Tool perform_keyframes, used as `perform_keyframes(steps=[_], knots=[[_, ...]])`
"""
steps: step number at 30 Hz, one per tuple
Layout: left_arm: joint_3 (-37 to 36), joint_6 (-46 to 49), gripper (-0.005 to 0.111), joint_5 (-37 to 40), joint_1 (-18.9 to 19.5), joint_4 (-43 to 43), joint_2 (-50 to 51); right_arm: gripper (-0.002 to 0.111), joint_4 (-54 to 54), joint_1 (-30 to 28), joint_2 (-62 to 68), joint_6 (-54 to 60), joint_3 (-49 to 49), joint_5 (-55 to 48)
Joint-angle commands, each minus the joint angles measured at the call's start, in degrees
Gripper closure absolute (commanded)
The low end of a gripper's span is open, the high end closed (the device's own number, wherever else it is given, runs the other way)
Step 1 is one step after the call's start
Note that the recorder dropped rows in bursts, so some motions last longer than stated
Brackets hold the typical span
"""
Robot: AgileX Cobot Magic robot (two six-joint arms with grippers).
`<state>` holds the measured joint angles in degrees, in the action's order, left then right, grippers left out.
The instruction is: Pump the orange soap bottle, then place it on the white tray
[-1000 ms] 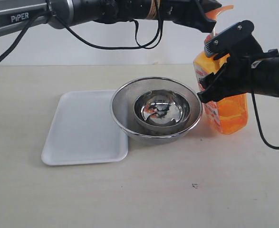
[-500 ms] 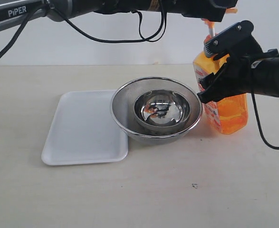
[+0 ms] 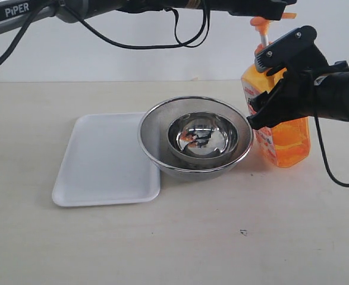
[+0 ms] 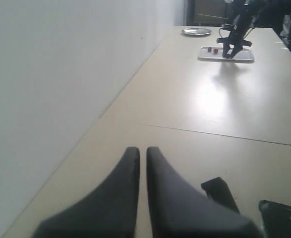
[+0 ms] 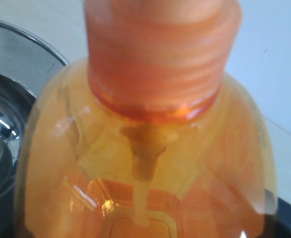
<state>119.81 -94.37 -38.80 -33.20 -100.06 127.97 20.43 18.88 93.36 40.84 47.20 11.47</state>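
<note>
The orange soap bottle (image 3: 284,139) stands upright on the tabletop (image 3: 222,237), just right of a steel strainer bowl (image 3: 155,126) that has a smaller shiny bowl (image 3: 201,139) inside it. The white tray (image 3: 103,160) lies flat on the left side of that bowl, with its edge against or under the bowl's rim. The bowl therefore sits between bottle and tray.

The right claw (image 3: 255,91) is clamped across the bottle's upper body, one finger high by the neck and the other lower on the label side. In the right wrist view the ribbed collar (image 5: 155,64) and shoulder fill the frame.

The left arm reaches across the top of the scene, and the left claw (image 4: 142,153) has its fingers drawn together with only a slit between them. It hangs right over the pump head (image 3: 263,22), and the white stem (image 3: 262,40) is visible below the head. Whether the claw touches the head cannot be made out.

The bottle looks well filled, so it is probably fairly heavy and, being tall, inclined to tip. Its smooth plastic walls are likely slick and may give a little when squeezed. The best hold is probably across the flat faces below the shoulder, firm but not crushing. The pump wants a push straight down on top of the head, since a sideways load could rock the bottle in the grip. To reach the tray, the bottle must be lifted clear over the bowl's rim.
</note>
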Motion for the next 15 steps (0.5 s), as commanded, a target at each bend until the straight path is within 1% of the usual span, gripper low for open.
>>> perform_keyframes(steps=[1, 15], knots=[[0.18, -0.82, 0.102, 1.36, -0.09, 0.11, -0.53, 0.109, -0.49, -0.31, -0.6, 0.78, 0.2, 0.02], [-1.44, -2.46, 0.102, -0.53, -0.14, 0.11, -0.53, 0.109, -0.49, -0.31, -0.6, 0.9, 0.2, 0.02]])
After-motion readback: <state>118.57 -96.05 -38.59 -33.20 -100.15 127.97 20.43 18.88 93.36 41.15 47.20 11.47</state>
